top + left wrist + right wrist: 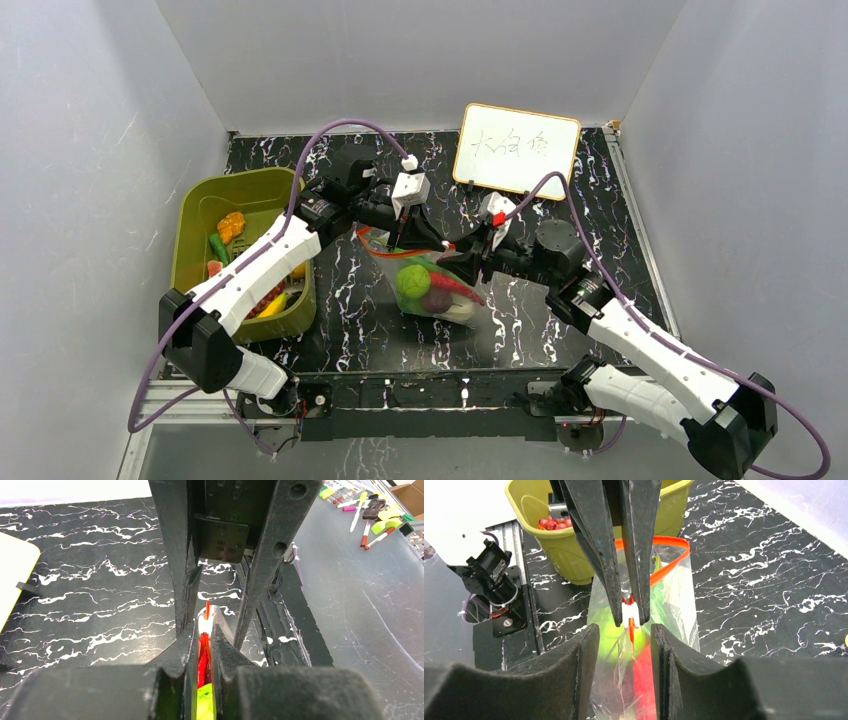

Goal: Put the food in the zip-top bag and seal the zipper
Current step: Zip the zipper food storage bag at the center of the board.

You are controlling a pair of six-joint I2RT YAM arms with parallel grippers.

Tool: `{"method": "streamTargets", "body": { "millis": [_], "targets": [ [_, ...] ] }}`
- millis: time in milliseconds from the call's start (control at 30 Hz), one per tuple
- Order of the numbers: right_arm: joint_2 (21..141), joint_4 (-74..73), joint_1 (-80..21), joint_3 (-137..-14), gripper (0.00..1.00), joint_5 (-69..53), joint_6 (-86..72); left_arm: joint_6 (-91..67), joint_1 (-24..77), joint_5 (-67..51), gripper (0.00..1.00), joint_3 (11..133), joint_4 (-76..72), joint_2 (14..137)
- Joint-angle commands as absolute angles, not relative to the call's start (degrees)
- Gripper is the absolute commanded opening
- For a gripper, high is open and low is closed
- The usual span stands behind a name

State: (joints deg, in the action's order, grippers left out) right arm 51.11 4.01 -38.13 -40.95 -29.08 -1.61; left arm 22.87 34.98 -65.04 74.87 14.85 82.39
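Observation:
The clear zip-top bag [440, 292] hangs above mid table holding food: a green ball [412, 281], a red pepper [455, 285] and pale and purple pieces. My left gripper [430, 243] is shut on the end of the red-orange zipper [669, 567]. In the left wrist view [203, 640] the strip and its white slider [209, 619] sit at its fingertips. My right gripper [453, 253] faces it, open. In the right wrist view [624, 645] its jaws stand on either side of the strip and its slider [630, 614].
An olive-green basket [197, 200] at the left holds more toy food: an orange piece [231, 226], a green one [218, 248] and a banana [275, 303]. A whiteboard [517, 148] stands at the back. Walls enclose the table on three sides.

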Motion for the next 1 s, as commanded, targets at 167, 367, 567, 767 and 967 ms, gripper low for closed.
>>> {"method": "streamTargets", "body": {
  "millis": [167, 367, 567, 767, 967],
  "targets": [
    [51.9, 11.51, -38.02, -39.09, 0.09, -26.84, -1.33, 21.13, 34.67, -67.05, 0.0, 73.39, 10.15, 78.62],
    [49.15, 12.39, -38.03, -38.02, 0.0, -23.45, -2.82, 22.88, 34.28, -63.24, 0.0, 73.58, 14.75, 78.65],
    [45.95, 12.91, -38.0, -36.12, 0.0, -19.51, -3.57, 25.88, 32.91, -62.63, 0.0, 77.5, 22.25, 80.66],
    [44.59, 12.66, -38.03, -35.62, 0.0, -16.62, -4.62, 28.63, 32.55, -61.04, 0.0, 77.6, 25.51, 79.89],
    [46.25, 11.23, -38.03, -36.91, 0.2, -24.86, -3.89, 25.19, 32.48, -64.07, 0.0, 76.07, 21.09, 79.33]
  ]
}}
